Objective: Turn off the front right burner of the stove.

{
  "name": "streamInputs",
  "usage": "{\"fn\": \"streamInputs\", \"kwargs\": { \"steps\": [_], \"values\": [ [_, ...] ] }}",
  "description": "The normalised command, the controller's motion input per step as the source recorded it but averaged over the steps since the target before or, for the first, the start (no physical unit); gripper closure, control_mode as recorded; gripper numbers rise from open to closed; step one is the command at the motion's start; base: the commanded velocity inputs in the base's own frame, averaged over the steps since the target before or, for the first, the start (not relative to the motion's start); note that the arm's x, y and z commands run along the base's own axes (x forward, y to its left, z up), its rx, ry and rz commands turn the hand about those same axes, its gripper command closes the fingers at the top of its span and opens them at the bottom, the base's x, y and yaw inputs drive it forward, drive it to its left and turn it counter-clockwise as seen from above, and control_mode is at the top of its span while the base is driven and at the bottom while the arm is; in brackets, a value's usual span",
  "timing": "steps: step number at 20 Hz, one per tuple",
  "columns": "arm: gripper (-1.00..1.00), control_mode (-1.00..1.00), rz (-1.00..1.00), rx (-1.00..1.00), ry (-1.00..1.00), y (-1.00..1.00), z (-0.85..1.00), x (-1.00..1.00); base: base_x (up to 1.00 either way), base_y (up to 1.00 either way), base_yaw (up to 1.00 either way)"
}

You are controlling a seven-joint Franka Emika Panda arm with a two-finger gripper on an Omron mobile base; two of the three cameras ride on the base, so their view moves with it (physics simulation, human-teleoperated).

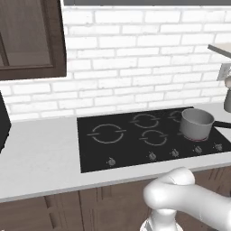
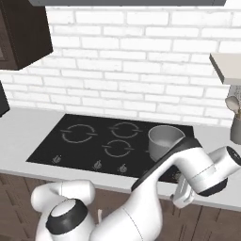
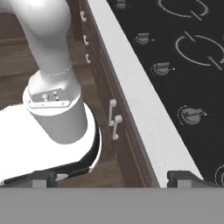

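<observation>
While the grey saucepan (image 1: pixel 196 122) sits on the front right burner (image 1: pixel 197 137), rim glowing pink, the end effector (image 2: pixel 181 196) hangs above the counter (image 1: pixel 40 153) edge, w/ finger spacing unclear. Stove (image 1: pixel 135 135) knobs (image 3: pixel 190 114) lie apart from it.

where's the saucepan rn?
The grey saucepan sits on the stove's right end, over the pink-glowing front right burner, just behind the knob row in the left base view.
</observation>
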Motion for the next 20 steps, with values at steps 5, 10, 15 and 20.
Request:
{"fn": "streamInputs", "kwargs": {
  "steps": [5,10,15,20],
  "values": [
    [-1.00,-1.00,-0.01,-0.05,-0.16,0.08,-0.07,0.31,0.00,0.00,0.00],
    [-1.00,-1.00,-0.04,-0.32,-0.13,0.21,-0.19,0.10,0.00,0.00,0.00],
    [-1.00,-1.00,0.00,-0.36,-0.09,0.18,-0.11,-0.02,0.00,0.00,0.00],
    [-1.00,-1.00,0.00,-0.10,0.03,0.08,0.00,0.40,0.00,0.00,0.00]
  ]
}}
